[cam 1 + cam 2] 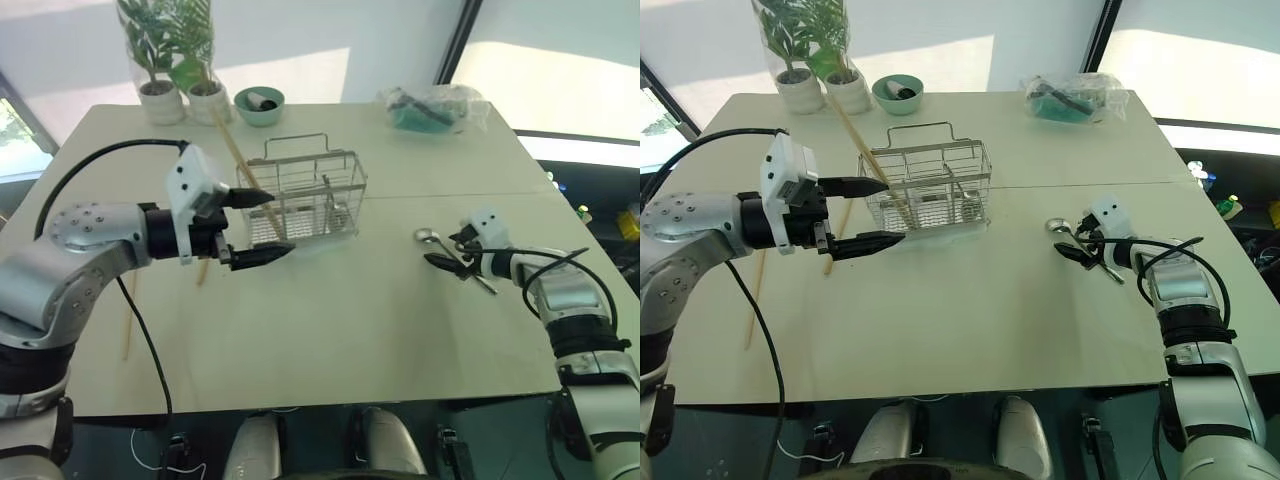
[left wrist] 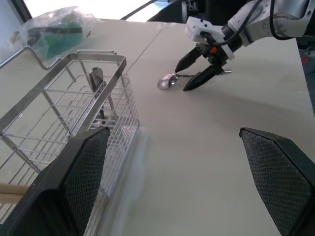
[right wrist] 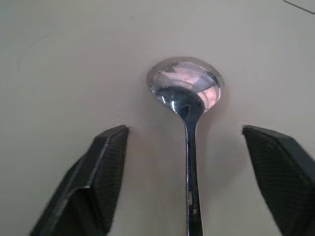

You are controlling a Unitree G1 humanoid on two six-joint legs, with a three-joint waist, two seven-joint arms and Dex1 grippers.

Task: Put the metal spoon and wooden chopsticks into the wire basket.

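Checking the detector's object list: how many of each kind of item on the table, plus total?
Pale wooden chopsticks: 4
Shiny metal spoons: 2
Silver wire basket: 1
Small teal bowl: 1
Potted plants in white pots: 2
Clear plastic bag: 1
Total: 11

Head views overlook the table (image 1: 330, 330) (wrist views sit close).

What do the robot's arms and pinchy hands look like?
The arms are shiny silver-grey metal with round joints. The left arm has small dots on its shoulder and a black cable looping over it. Each wrist wears a white block. The left gripper and right gripper each have two black pointed fingers with a fine mesh pattern inside.
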